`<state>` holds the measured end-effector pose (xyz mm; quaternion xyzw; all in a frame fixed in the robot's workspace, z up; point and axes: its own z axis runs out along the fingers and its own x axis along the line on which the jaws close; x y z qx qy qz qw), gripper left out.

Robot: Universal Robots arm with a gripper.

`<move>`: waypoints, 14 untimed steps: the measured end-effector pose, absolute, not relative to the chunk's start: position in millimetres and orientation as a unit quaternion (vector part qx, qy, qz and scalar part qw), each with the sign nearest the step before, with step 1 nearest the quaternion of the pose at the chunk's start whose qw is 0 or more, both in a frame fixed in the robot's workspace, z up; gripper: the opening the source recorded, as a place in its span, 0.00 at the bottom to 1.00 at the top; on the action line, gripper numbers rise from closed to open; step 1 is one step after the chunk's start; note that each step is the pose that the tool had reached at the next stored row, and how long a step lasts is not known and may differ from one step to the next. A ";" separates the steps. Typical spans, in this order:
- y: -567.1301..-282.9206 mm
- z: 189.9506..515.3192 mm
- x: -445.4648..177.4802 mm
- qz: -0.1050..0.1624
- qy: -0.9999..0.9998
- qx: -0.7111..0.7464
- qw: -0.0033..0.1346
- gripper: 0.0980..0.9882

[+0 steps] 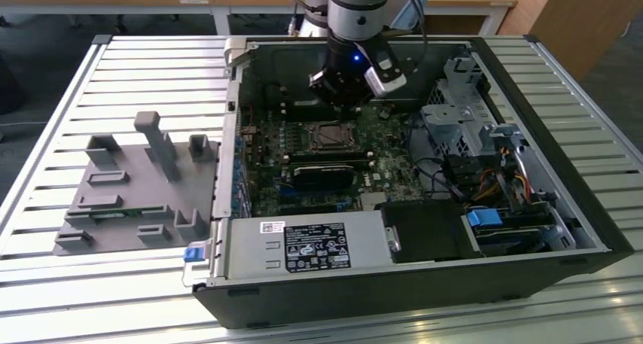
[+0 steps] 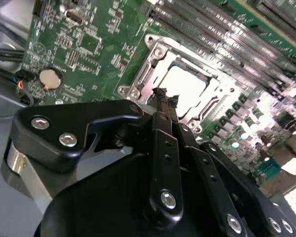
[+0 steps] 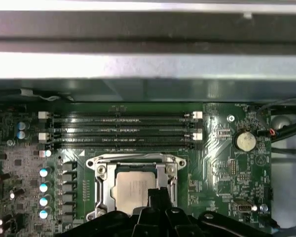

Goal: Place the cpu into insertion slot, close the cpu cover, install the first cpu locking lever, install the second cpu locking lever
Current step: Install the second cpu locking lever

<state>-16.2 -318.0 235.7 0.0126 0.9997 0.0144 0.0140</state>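
The cpu (image 3: 133, 190) is sitting in the insertion slot (image 3: 102, 193) under the lowered cpu cover (image 3: 136, 162), with the closed, empty gripper (image 2: 166, 98) hovering beside it, likely needing gentle, square pressure.

cpu (image 3: 133, 190) in slot, cover (image 3: 136, 162) down

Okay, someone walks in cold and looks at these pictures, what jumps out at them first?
The open computer case on the slatted table, with the arm's gripper reaching down inside it. Its fingers are pinched together just above the cpu cover, whose silver frame lies over the pale cpu on the green board.
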 end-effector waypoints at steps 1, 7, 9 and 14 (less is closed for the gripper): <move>-320.4 235.7 -16.2 0.014 1.000 0.013 0.014 0.01; -337.1 235.7 -16.2 0.014 1.000 0.013 0.014 0.01; -341.3 235.7 -16.0 0.014 1.000 0.013 0.011 0.01; -354.7 235.5 -16.0 0.015 1.000 0.013 0.008 0.01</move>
